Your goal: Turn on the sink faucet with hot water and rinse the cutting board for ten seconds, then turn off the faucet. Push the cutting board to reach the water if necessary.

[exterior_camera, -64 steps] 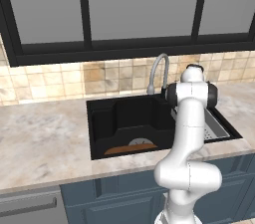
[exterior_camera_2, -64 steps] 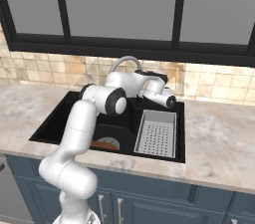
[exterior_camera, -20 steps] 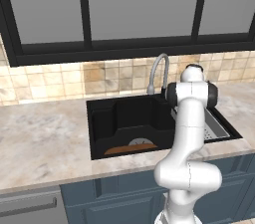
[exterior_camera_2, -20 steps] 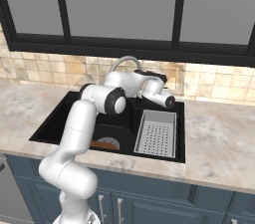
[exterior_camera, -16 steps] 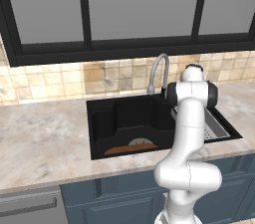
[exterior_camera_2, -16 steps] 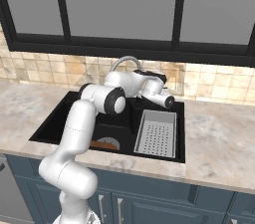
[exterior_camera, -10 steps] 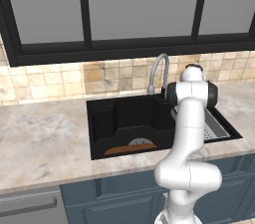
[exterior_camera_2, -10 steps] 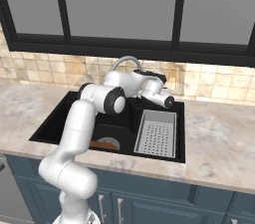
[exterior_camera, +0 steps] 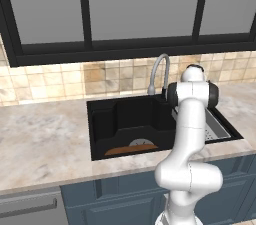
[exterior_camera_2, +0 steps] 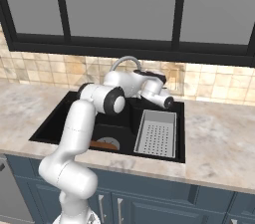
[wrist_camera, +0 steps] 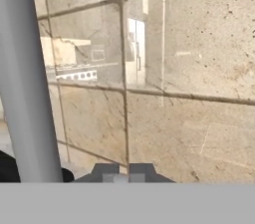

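I have the tool [wrist_camera: 123, 172] drawn nearly closed, its two dark tips side by side with nothing visible between them, parked just behind the sink faucet [exterior_camera: 159, 71] and facing the tiled backsplash [wrist_camera: 189, 68]. In the hand view the faucet's grey neck rises right beside the tips, its dark base at the foot. No water runs from the spout, so I judge the lever is yet to be turned. The cutting board [exterior_camera: 131, 149] lies flat at the front of the sink [exterior_camera: 107, 119], well away from the faucet and next to the grey drain disc [exterior_camera: 141, 143]; a strainer tray [exterior_camera_2: 157, 133] fills the basin's other side. My worry: the lever is out of sight here, so a blind sweep could glance off the neck, and the stream may well miss the board unless I push it closer.
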Motion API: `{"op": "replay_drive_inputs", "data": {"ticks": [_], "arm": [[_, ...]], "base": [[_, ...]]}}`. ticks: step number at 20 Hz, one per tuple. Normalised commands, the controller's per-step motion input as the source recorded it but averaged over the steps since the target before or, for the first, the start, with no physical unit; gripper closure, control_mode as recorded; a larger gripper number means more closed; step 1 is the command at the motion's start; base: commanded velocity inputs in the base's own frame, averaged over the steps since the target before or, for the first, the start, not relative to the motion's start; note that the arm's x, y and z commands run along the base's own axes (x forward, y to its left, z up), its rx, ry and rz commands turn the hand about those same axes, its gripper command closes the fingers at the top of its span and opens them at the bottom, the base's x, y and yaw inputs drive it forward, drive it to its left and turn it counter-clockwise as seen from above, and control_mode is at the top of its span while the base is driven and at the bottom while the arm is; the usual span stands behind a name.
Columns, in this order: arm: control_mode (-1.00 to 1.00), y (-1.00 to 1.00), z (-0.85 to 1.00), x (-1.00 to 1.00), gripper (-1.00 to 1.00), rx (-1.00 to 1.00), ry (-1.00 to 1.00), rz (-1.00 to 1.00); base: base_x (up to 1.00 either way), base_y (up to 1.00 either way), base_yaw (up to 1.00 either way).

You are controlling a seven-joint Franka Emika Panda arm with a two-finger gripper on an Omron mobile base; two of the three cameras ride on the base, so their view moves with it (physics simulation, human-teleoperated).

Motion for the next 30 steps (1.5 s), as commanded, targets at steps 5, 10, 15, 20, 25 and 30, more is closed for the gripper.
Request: {"op": "replay_drive_inputs", "data": {"ticks": [5,10,15,20,25,30], "arm": [[-1.00,0.00,0.00,0.00,1.00,0.00,-0.11,0.00],[-1.00,0.00,0.00,0.00,1.00,0.00,-0.14,0.00],[-1.00,0.00,0.00,0.00,1.00,0.00,-0.05,0.00],[-1.00,0.00,0.00,0.00,1.00,0.00,0.00,0.00],[-1.00,-0.15,0.00,0.00,1.00,0.00,0.00,0.00],[-1.00,-0.33,0.00,0.00,1.00,0.00,0.00,0.00]], "base": [[0.00,0.00,0.00],[0.00,0.00,0.00],[0.00,0.00,0.00],[0.00,0.00,0.00],[0.00,0.00,0.00],[0.00,0.00,0.00]]}}
